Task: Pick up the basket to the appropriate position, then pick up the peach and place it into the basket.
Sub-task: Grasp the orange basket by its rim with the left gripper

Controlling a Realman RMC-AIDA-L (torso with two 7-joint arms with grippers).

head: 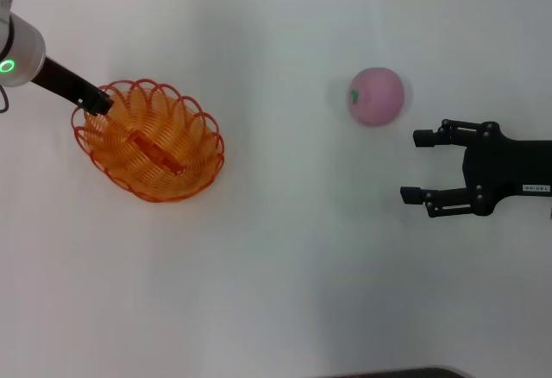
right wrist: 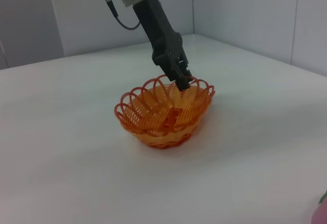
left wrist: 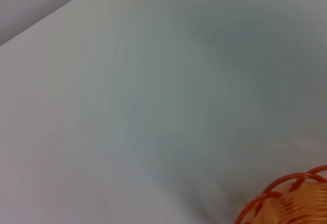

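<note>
The orange wire basket (head: 177, 158) stands on the white table at the left of the head view. My left gripper (head: 100, 102) reaches down from the far left and is closing on the basket's looped rim at its far-left end. The right wrist view shows the same scene, the left gripper (right wrist: 182, 82) closing over the rim of the basket (right wrist: 153, 124). The left wrist view holds only a bit of basket rim (left wrist: 286, 193). The pink peach (head: 376, 96) lies on the table right of centre. My right gripper (head: 412, 166) is open, just right of and nearer than the peach.
The white table (head: 285, 257) stretches between basket and peach with nothing on it. Grey walls (right wrist: 245, 9) rise behind the table in the right wrist view. A sliver of the peach (right wrist: 322, 215) shows at that view's corner.
</note>
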